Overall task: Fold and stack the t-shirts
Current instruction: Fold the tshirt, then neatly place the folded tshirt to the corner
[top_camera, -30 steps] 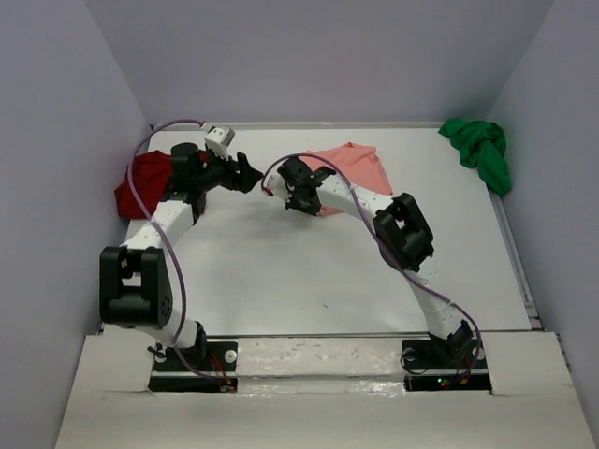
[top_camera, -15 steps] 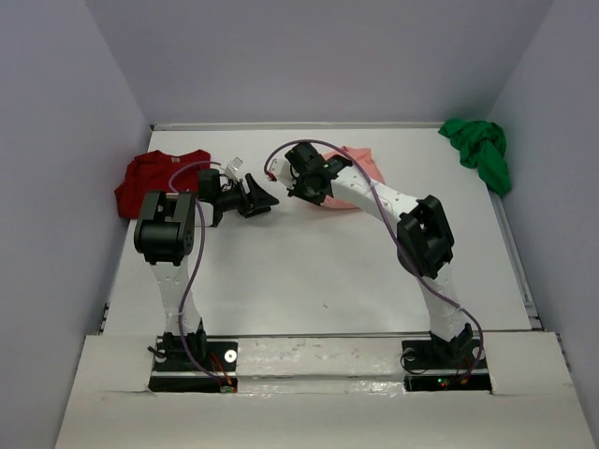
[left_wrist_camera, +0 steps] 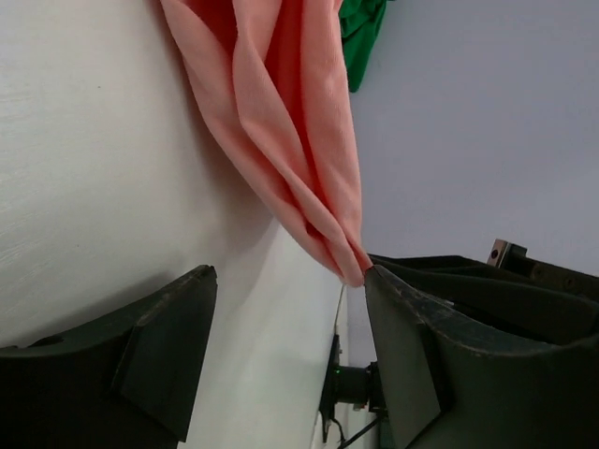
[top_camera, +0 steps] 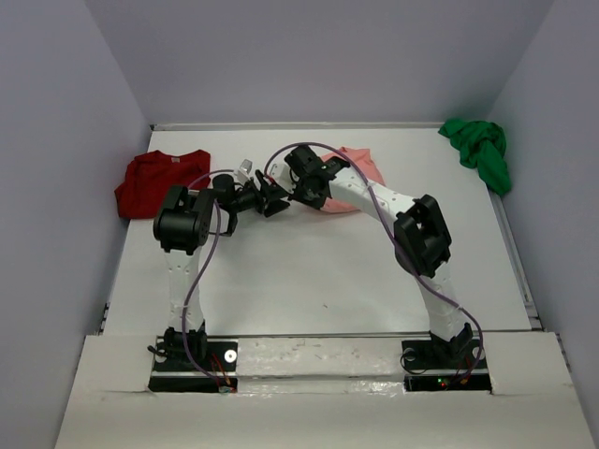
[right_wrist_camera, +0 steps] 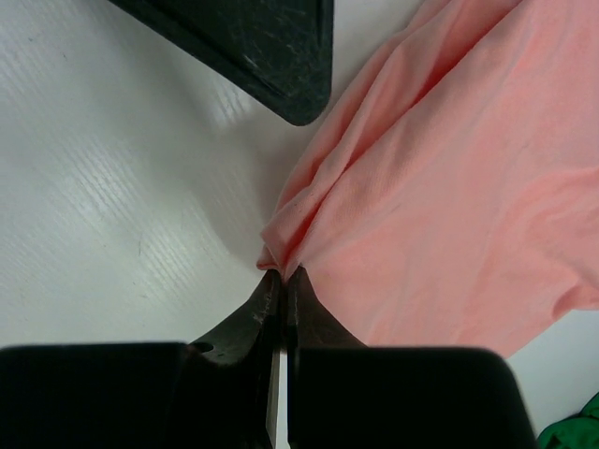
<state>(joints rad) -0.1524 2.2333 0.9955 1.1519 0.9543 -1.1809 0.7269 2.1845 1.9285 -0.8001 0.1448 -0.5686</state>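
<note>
The salmon-pink t-shirt (top_camera: 356, 176) lies bunched at the table's back centre. My right gripper (top_camera: 298, 194) is shut on a pinched corner of it; in the right wrist view the jaws (right_wrist_camera: 284, 273) clamp the folded edge of the pink cloth (right_wrist_camera: 440, 206). My left gripper (top_camera: 275, 199) is open just left of that corner. In the left wrist view the pink cloth (left_wrist_camera: 290, 140) hangs ahead of my open fingers (left_wrist_camera: 290, 276) and its tip is held by the right gripper. The dark red t-shirt (top_camera: 154, 182) lies at the back left. The bright green t-shirt (top_camera: 479, 150) is crumpled at the back right.
Grey walls close the table in at the back and both sides. The left gripper's finger (right_wrist_camera: 271, 56) shows at the top of the right wrist view. A bit of the green shirt (left_wrist_camera: 360, 37) shows behind the pink cloth in the left wrist view.
My left arm has swung right, from beside the red shirt to the pinched pink corner. My right gripper has moved back a little with the pink shirt still in it.
</note>
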